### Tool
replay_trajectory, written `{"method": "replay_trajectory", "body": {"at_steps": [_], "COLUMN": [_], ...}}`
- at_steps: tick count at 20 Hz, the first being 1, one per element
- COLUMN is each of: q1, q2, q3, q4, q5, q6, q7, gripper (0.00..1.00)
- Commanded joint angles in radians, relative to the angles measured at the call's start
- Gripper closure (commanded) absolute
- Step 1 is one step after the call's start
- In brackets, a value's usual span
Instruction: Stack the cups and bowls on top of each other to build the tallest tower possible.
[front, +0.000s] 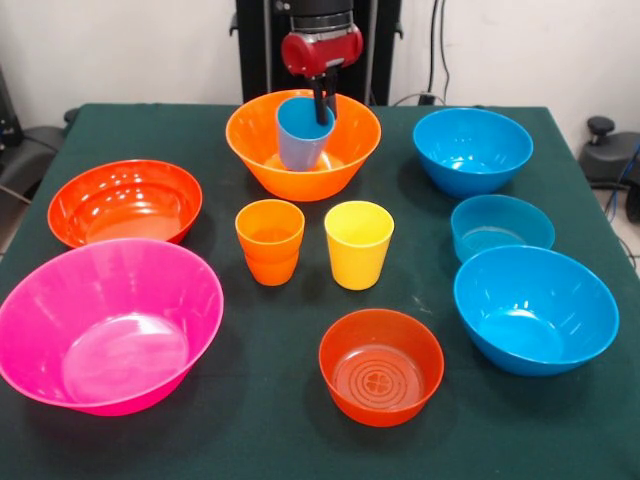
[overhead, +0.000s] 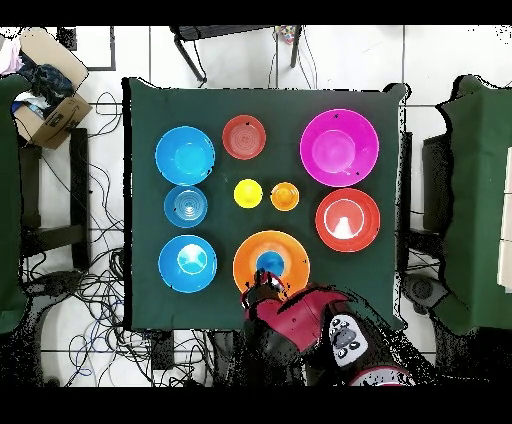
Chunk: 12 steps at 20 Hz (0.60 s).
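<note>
Green table (front: 250, 420) | gripper (front: 322, 105) closed on blue cup (front: 302, 135) rim — inside big orange bowl (front: 260, 150)

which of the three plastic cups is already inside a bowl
The blue plastic cup, sitting in the big orange bowl under the gripper. The orange cup and yellow cup stand on the table.

A dark green cloth covers the surface (front: 120, 135). Behind it stands a plain white wall (front: 120, 50). The floor (overhead: 440, 60) is pale tile, strewn with cables (overhead: 100, 320); a cardboard box (overhead: 50, 105) sits beside the surface.
</note>
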Motion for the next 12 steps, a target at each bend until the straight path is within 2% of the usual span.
{"method": "replay_trajectory", "body": {"at_steps": [1,6,12], "q1": [0.015,-0.006,0.002], "q2": [0.047,0.046,0.06], "q3": [0.043,0.067,0.052], "q4": [-0.07,-0.05,-0.059], "q5": [0.028,0.04,0.031], "q6": [-0.15,-0.196,-0.216], "q7": [0.118,0.148,0.136], "gripper": [1.0,1.0,1.0]}}
